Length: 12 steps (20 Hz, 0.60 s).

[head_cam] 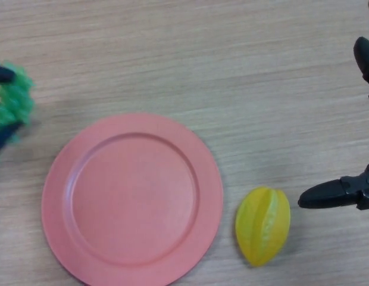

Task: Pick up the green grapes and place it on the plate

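At the table's left edge of view, the left hand (2,74) clutches the green grapes (16,102), just clear of the pink plate's (59,173) rim; right hand (345,192) spread open beside a yellow starfruit (263,225); bare wood (202,65) stretches beyond.

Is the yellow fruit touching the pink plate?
Apart. The head view shows a strip of bare table between the yellow fruit and the pink plate rim.
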### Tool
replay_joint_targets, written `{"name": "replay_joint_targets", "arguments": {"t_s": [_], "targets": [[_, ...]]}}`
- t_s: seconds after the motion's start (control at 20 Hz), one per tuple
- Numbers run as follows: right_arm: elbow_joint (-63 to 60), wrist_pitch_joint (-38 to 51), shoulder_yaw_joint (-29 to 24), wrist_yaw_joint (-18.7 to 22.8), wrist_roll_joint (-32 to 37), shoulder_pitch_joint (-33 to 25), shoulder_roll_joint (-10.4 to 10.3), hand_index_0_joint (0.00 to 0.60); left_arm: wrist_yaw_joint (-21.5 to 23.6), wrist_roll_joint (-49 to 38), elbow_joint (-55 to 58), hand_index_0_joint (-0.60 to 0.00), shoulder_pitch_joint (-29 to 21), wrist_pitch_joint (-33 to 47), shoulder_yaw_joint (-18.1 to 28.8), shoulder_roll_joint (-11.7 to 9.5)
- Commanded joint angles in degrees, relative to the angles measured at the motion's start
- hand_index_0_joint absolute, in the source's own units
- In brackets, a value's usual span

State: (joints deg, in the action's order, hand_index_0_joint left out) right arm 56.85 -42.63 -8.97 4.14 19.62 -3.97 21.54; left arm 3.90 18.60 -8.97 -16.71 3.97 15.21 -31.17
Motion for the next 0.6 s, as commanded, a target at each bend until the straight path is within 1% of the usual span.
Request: {"name": "replay_joint_targets", "arguments": {"t_s": [0.05, 0.1, 0.15, 0.2, 0.25, 0.3, 0.35, 0.4, 0.45, 0.5, 0.55, 0.6], "targets": [[3.2, 8.1, -2.6, 2.5, 1.2, -0.8, 2.7, 0.0, 2.1, -1.8, 9.2, -0.6, 0.0, 1.7, 6.5, -3.9], [3.2, 8.2, -2.5, 2.9, 1.6, -0.9, 3.1, 0.0, -1.4, -1.4, 15.2, -0.6, 1.9, 0.3, 6.3, -3.2], [3.2, 8.2, -2.4, 3.1, 1.7, -1.0, 3.1, 0.0, -3.2, -1.4, 18.0, -0.6, 2.6, -0.1, 6.6, -2.6], [3.2, 8.1, -2.3, 3.3, 1.8, -1.2, 3.3, 0.0, -7.0, -1.1, 24.5, -0.6, 4.5, -1.8, 6.5, -0.7], [3.2, 8.1, -2.3, 3.2, 1.7, -1.2, 3.2, 0.0, -8.9, -1.0, 27.5, -0.6, 5.4, -2.4, 6.4, 0.3], [3.2, 8.1, -2.2, 3.0, 1.4, -1.3, 2.9, 0.0, -13.1, -0.7, 34.2, -0.6, 7.6, -4.1, 5.8, 2.7], [3.2, 8.0, -2.3, 2.8, 1.3, -1.3, 2.7, 0.0, -14.9, -0.9, 37.2, -0.6, 8.6, -5.1, 5.6, 4.0], [3.2, 7.9, -2.5, 2.6, 1.4, -1.4, 2.6, 0.0, -19.6, -2.3, 43.7, -0.6, 11.0, -8.8, 4.6, 6.9], [3.2, 7.9, -2.6, 2.5, 1.4, -1.3, 2.5, 0.0, -21.8, -1.9, 45.9, -0.6, 12.5, -9.7, 4.0, 8.0], [3.2, 7.9, -2.5, 2.5, 1.2, -1.3, 2.3, 0.0, -27.5, -2.5, 50.3, -0.6, 15.6, -12.2, 2.9, 10.1], [3.2, 7.8, -2.5, 2.4, 1.1, -1.3, 2.1, 0.0, -29.5, -2.7, 51.6, -0.6, 16.4, -12.9, 2.8, 10.9], [3.2, 7.5, -2.5, 2.3, 1.0, -1.6, 1.8, 0.0, -32.7, -3.2, 53.7, -0.6, 18.0, -14.8, 2.4, 12.3]]}}
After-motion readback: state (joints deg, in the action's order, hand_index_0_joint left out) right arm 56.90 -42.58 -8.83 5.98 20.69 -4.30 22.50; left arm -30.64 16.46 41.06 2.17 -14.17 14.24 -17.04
